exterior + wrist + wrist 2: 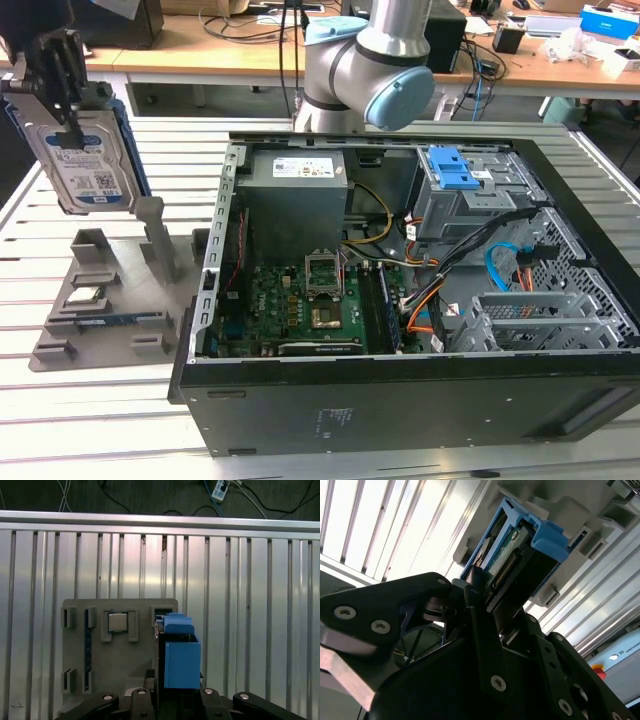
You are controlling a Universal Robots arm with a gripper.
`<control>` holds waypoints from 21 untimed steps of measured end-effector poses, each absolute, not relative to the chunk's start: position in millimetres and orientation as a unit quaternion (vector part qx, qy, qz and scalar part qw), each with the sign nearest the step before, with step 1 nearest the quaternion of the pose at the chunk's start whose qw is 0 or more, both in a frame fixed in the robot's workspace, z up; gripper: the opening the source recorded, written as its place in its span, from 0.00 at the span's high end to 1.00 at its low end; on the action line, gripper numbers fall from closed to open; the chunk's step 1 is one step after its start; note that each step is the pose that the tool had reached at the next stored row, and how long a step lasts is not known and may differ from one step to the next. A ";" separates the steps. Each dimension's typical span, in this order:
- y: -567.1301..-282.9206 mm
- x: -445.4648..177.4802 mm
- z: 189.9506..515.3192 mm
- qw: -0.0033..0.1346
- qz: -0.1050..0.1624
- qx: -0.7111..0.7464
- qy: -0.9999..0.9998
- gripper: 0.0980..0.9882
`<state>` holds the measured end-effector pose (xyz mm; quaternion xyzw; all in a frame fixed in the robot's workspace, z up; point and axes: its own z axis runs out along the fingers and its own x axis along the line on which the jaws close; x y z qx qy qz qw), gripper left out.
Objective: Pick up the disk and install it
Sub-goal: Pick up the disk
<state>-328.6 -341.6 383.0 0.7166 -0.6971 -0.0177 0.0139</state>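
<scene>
Exterior view: we see black two-finger gripper [68, 112] clamped on flat silver metal disk with blue plastic rails [88, 165], upright above grey plastic tray [100, 345], beside open black computer case [400, 410]. Second wrist view: jaws narrow, gripping disk [520, 547] edge. First wrist view: disk [181, 662] over tray [120, 665]

Exterior view: bright, even overhead room light; slatted metal desk [90, 400] pale with soft sheen, shadows faint; inside of open computer case [400, 405] dimmer, its front panel near black; disk [85, 165] label clearly lit

Second wrist view: harsh glare on desk slats, washed to white; hand [482, 592] backlit, near-black silhouette, screw heads [498, 682] catching small glints

First wrist view: desk slats carry bright streaked reflections, strongest mid-desk; floor [125, 495] beyond desk edge dark; grey tray [120, 655] flatly lit
</scene>
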 end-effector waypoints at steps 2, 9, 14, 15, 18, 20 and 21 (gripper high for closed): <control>-341.5 -328.4 386.4 0.014 -0.018 0.717 -0.697 0.72; -341.6 -327.5 400.9 0.014 -0.018 0.717 -0.697 0.72; -341.5 -326.8 409.2 0.014 -0.018 0.717 -0.697 0.72; -341.5 -326.7 411.1 0.014 -0.018 0.717 -0.697 0.72; -341.5 -326.0 419.2 0.014 -0.018 0.717 -0.697 0.72; -341.6 -325.6 423.0 0.014 -0.018 0.717 -0.697 0.72; -341.6 -325.5 424.9 0.014 -0.018 0.717 -0.697 0.72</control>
